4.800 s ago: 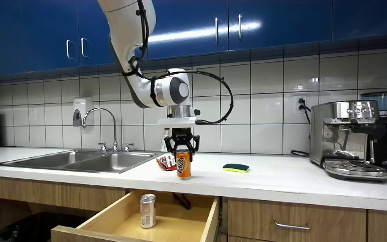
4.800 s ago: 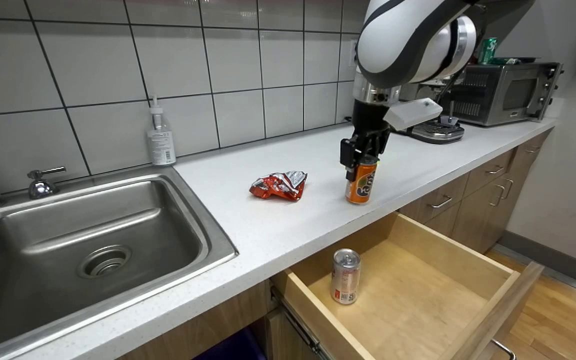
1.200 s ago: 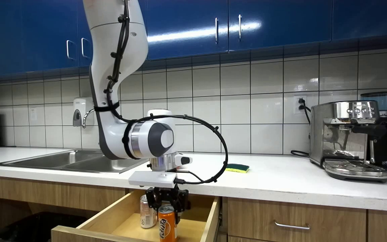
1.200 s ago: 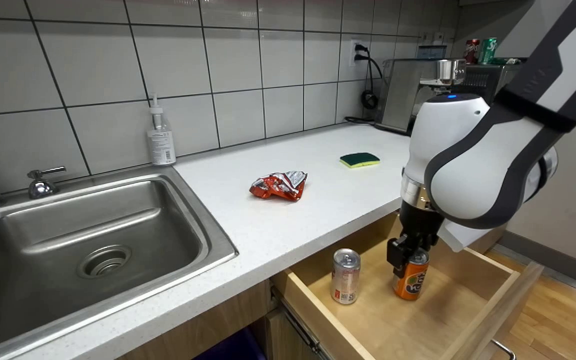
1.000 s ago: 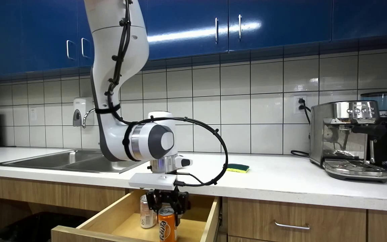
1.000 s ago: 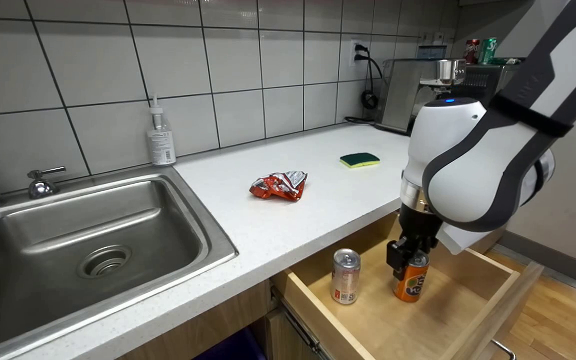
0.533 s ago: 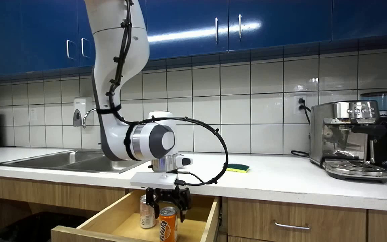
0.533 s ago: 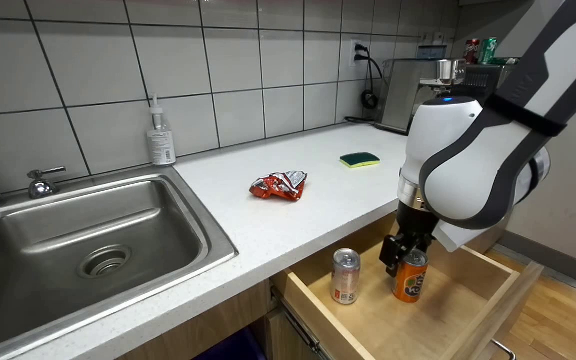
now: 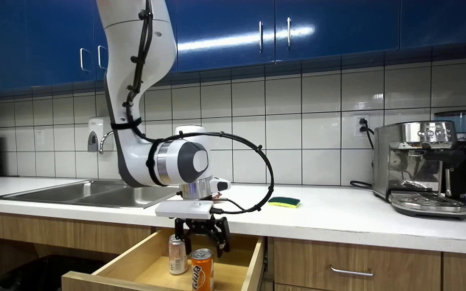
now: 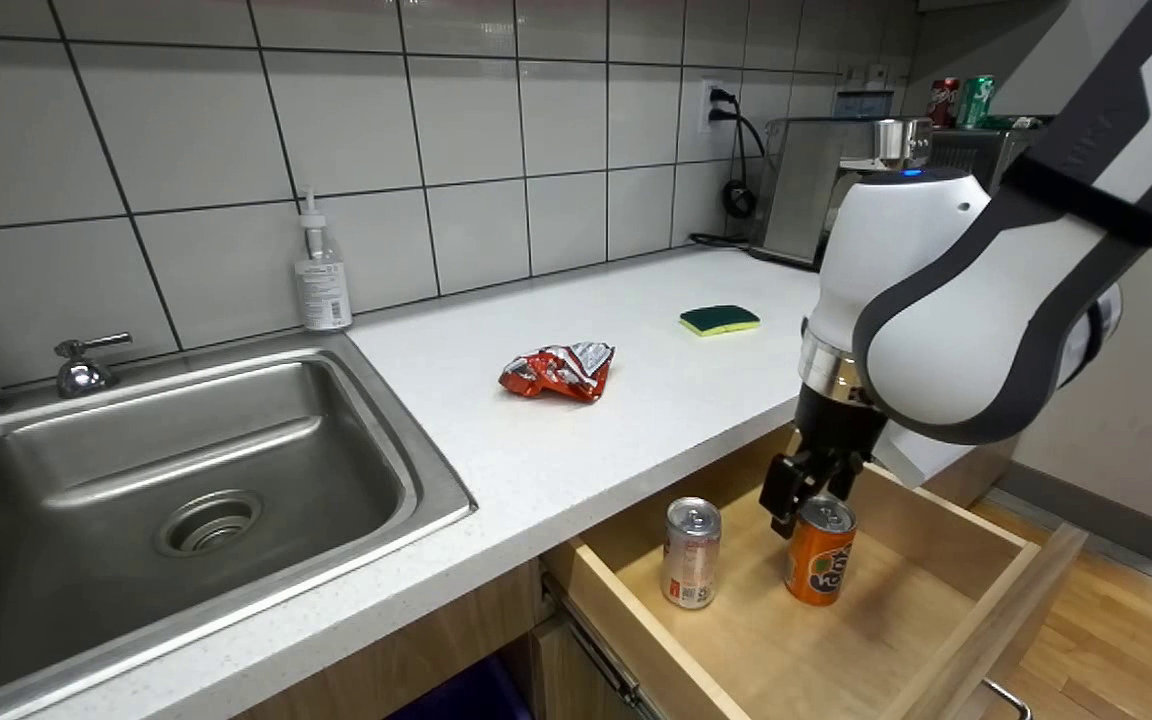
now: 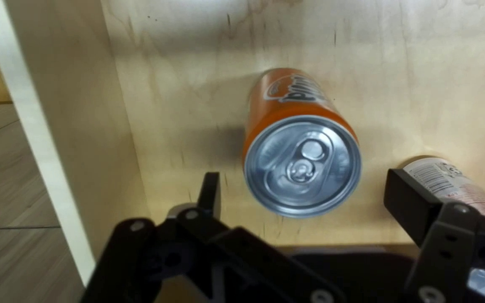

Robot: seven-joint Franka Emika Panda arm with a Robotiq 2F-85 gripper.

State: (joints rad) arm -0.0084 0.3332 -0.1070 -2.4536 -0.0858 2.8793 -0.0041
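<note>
Inside the wooden drawer [image 10: 936,540], the orange can [image 10: 820,565], probably slick and easily dented, suits a mid-body hold; the end effector [image 9: 204,250] hangs near, jaws apart.

Exterior view: from before drawer [image 9: 152,273], well apart, facing tiled wall [image 9: 322,131]. Exterior view: from beside drawer, nearer, looking down along counter [image 10: 516,455]. Wrist view: close above drawer, facing down. All share drawer.

It is a kitchen: a double steel sink [image 9: 87,195] sits in a white counter [image 9: 322,210], with a soap dispenser [image 9: 100,135] on the tiled wall [image 9: 322,131] behind the sink, blue cabinets [image 9: 59,38] above it, an espresso machine [image 9: 415,167] well apart from it.
</note>
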